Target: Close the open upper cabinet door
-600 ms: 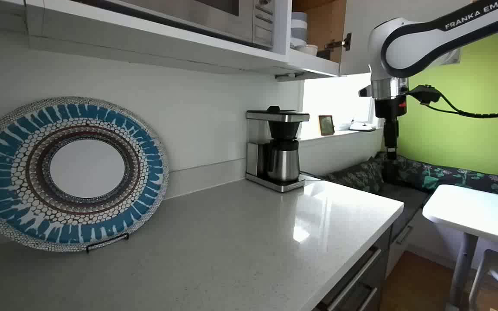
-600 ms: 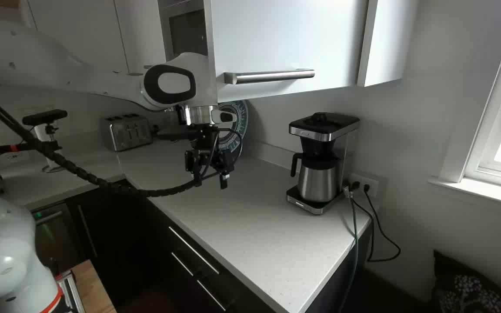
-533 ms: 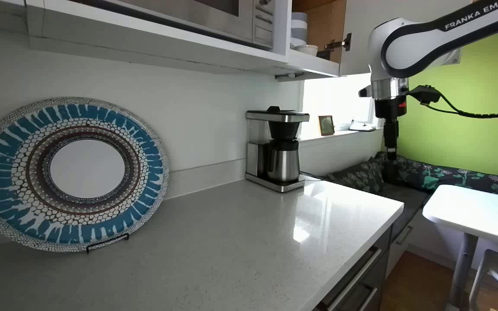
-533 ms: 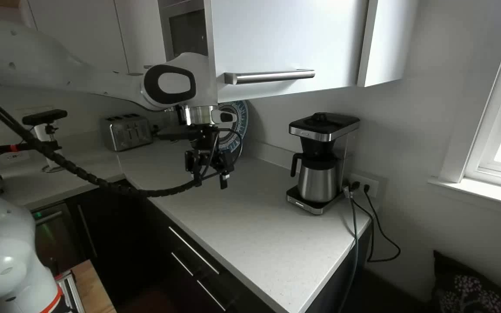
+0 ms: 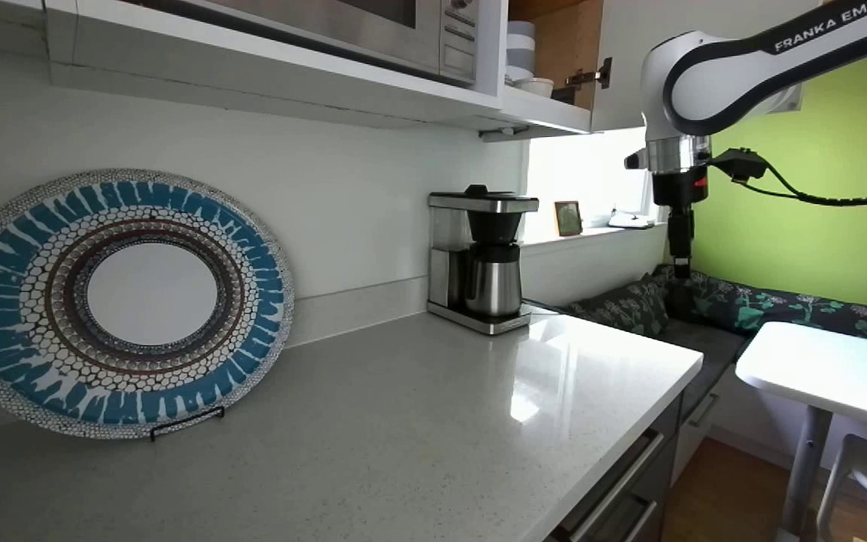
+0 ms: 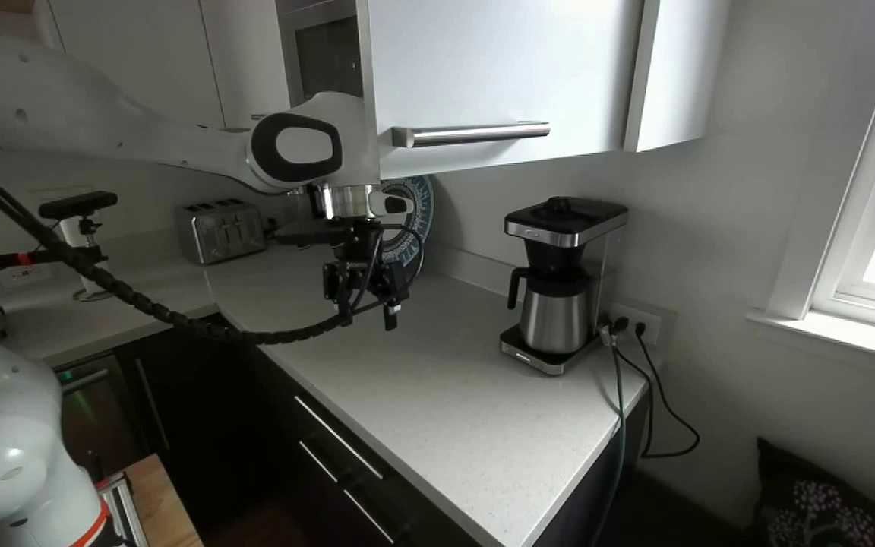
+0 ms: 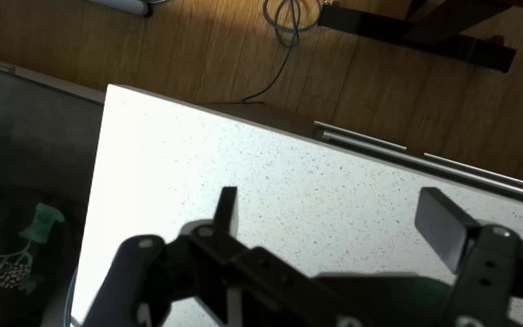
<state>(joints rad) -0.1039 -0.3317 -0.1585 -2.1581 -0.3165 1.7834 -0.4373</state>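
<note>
The upper cabinet door (image 5: 693, 15) is a flat white panel that stands open, swung out on its dark metal hinge. Its wood-brown cabinet interior (image 5: 573, 41) and some stacked dishes show. In an exterior view the door's other white face (image 6: 498, 68) shows, with a horizontal metal bar handle (image 6: 472, 134) low on it. In an exterior view the arm covers part of the door. My gripper (image 5: 680, 267) points down, lower than the door's bottom edge. It also shows in an exterior view (image 6: 368, 313), over the counter. In the wrist view my gripper (image 7: 327, 204) is open, with nothing between its fingers.
A coffee maker (image 6: 559, 296) stands on the light counter (image 5: 373, 421) below the cabinet. A microwave (image 5: 403, 38) sits beside the open cabinet. A round decorated mirror (image 5: 260, 301) leans on the wall. A toaster (image 6: 225, 232) and a camera stand (image 6: 79, 205) are farther left.
</note>
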